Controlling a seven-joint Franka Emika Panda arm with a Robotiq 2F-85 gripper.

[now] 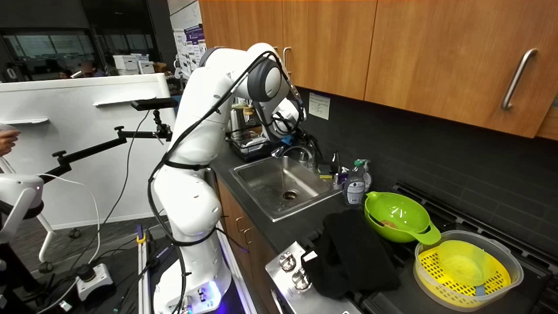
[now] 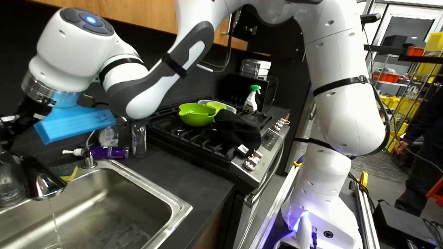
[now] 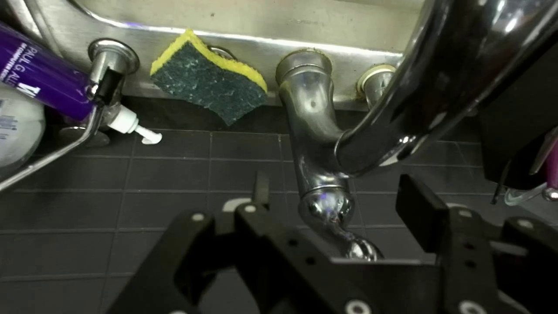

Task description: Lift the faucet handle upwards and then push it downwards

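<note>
Wrist view, left to right: sponge (image 3: 205,83), yellow and dark green; gripper (image 3: 335,189), jaws parted, grasping nothing; faucet handle (image 3: 346,237), chrome, seen between the jaws, likely rigid, slick, easily swung, best taken across its slim neck; faucet spout (image 3: 436,100), thick, curved.

Kitchen, steel sink (image 1: 267,182), stove (image 2: 268,141), wooden cabinets (image 1: 328,46)

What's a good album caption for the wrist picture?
An open gripper, chrome faucet handle visible between its jaws, and a sponge nearby.
</note>
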